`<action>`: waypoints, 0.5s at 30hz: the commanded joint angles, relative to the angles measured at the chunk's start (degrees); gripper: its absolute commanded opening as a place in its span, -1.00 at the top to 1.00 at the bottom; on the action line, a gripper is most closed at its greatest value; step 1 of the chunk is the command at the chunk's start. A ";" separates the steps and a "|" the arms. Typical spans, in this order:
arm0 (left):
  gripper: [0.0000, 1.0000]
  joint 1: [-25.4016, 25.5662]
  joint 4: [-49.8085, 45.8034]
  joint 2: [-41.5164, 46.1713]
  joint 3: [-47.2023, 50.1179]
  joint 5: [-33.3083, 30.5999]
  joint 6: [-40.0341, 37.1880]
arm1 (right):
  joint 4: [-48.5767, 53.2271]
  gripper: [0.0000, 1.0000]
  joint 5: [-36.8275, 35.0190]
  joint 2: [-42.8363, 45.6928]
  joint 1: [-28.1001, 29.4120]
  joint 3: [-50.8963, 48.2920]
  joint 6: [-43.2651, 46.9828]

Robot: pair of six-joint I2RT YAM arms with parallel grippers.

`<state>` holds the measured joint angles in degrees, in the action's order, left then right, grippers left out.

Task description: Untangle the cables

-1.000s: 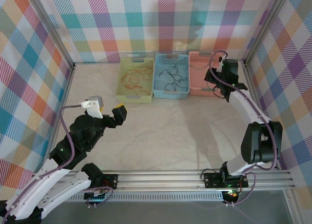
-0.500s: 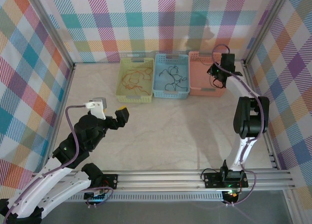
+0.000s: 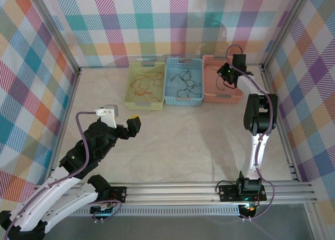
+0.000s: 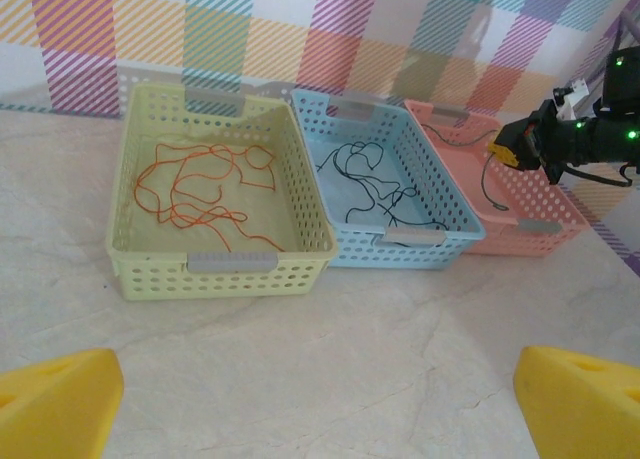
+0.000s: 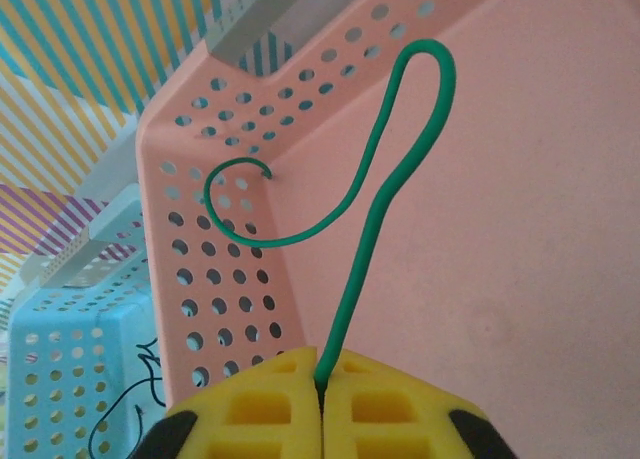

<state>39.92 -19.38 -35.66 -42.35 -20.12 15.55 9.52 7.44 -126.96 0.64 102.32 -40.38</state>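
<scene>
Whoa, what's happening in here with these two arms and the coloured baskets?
The right gripper is shut on a thin green cable, dangling it into the perforated pink plastic basket. Thin orange cables lie in the yellow plastic basket and thin black cables in the blue plastic basket beside it. The left gripper hovers open above the table, holding nothing.

Table (image 3: 183,140) centre open; three baskets (image 3: 183,100) (side by side) line the back.

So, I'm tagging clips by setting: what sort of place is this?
Likely a lab robot cell: checked backdrop panels, left arm and right arm bolted to an aluminium rail, and a yellow basket of orange cables.
</scene>
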 commanded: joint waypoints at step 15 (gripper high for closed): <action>-1.00 -0.72 -0.13 -0.81 -0.72 0.45 0.68 | 4.78 -0.05 -0.12 15.34 -0.44 -8.03 -1.25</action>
<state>39.90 -19.40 -36.95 -42.22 -20.03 15.62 13.45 8.14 -117.78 0.64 95.59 -42.61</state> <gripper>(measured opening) 0.997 0.523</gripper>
